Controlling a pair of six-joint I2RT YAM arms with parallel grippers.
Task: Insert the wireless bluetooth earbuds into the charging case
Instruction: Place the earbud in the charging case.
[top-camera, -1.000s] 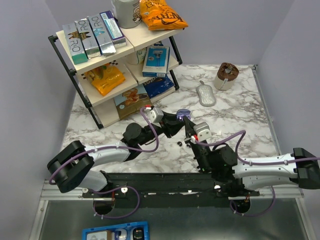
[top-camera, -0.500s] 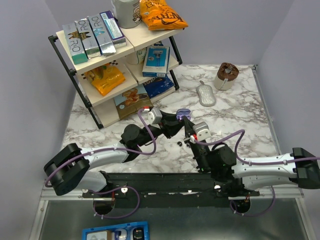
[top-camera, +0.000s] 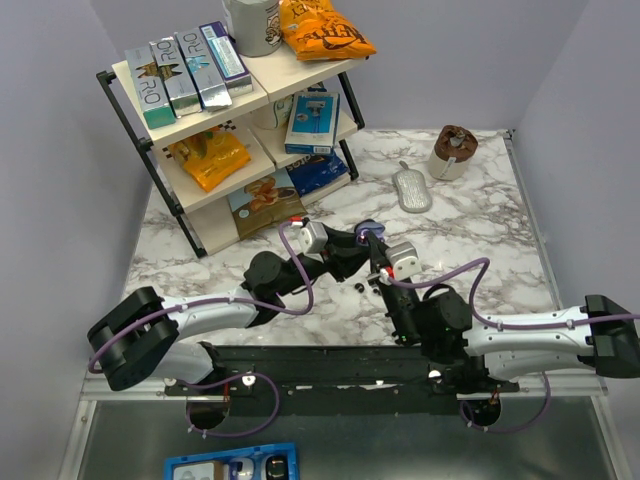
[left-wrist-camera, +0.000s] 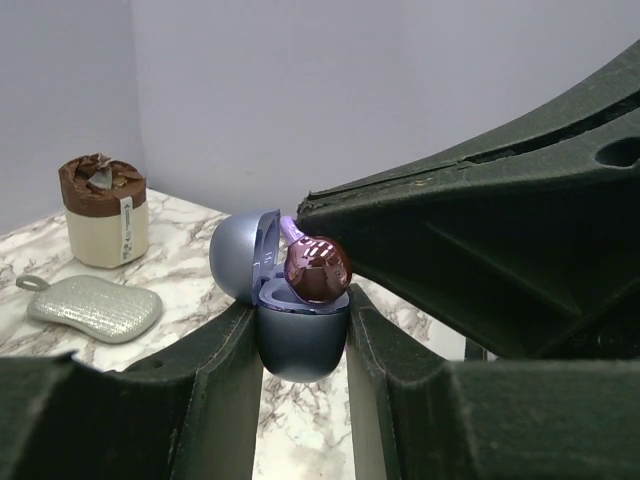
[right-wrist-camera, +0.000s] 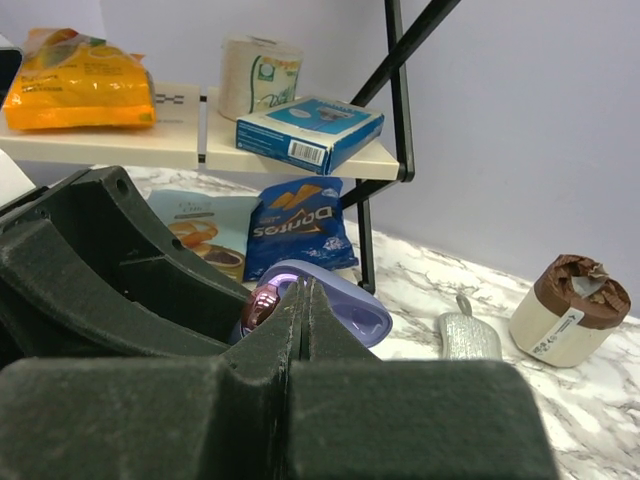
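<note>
We see a white marble bench (top-camera: 480, 250). At its far left stands a black-framed shelf (top-camera: 262, 92), and on the lowest board sit a blue snack bag (top-camera: 318, 172) and a pale bag (top-camera: 262, 200). At the far right stands a cream cup (top-camera: 452, 155) with a brown top. Near it lies a grey pouch (top-camera: 411, 190). The shelf boards carry tall boxes (top-camera: 185, 70), an upper orange bag (top-camera: 322, 30), a lower orange bag (top-camera: 210, 155) and a blue box (top-camera: 310, 118).
</note>
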